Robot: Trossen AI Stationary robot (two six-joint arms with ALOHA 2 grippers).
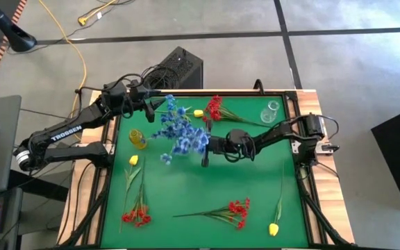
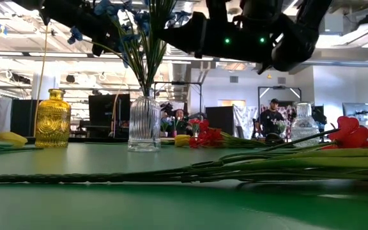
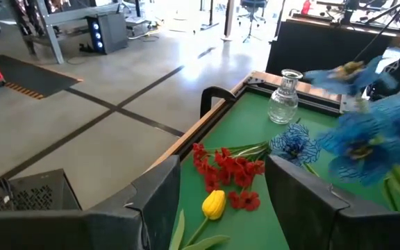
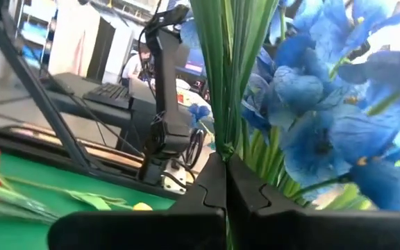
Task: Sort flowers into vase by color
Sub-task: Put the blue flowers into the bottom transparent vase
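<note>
High view: blue flowers (image 1: 180, 132) bunched mid-table on green mat (image 1: 207, 187), blooms hiding the vase under them. Right gripper (image 1: 205, 147) at the bunch's right edge, clenched on the stems. Left gripper (image 1: 151, 105) just beside the bunch's upper left, jaws apart, nothing between them. Yellow vase (image 1: 137, 139) left of the bunch; clear vase (image 1: 269, 111) at the far right corner. Red sprigs (image 1: 217, 107) and a yellow bud (image 1: 198, 112) near the far edge; more red sprigs (image 1: 236, 210) and yellow buds (image 1: 273, 228) along the near side.

Low view: ribbed clear glass vase (image 2: 144, 122) upright, thin green stems of the blue flowers (image 2: 147, 45) rising from its neck; blooms cut off at the top. Amber vase (image 2: 52, 119) of knobbly glass, squat with a short neck. Long green stems (image 2: 171, 171) lying across the foreground. Arms dark overhead, grippers hard to make out. People (image 2: 273, 115) in the room behind.

Left wrist view: two flat dark fingers (image 3: 160, 201) spread wide, red sprigs (image 3: 228, 170) and yellow bud (image 3: 214, 203) on the mat beyond the gap. Blue petals (image 3: 367, 139) blurred at one side. Clear bulbous vase (image 3: 285, 97) near the table corner.

Right wrist view: fingers (image 4: 207, 187) pinched together on a sheaf of slim green stems (image 4: 226, 76); crinkled blue blooms (image 4: 318, 118) fill one side. Left arm (image 4: 167, 90) farther off.
</note>
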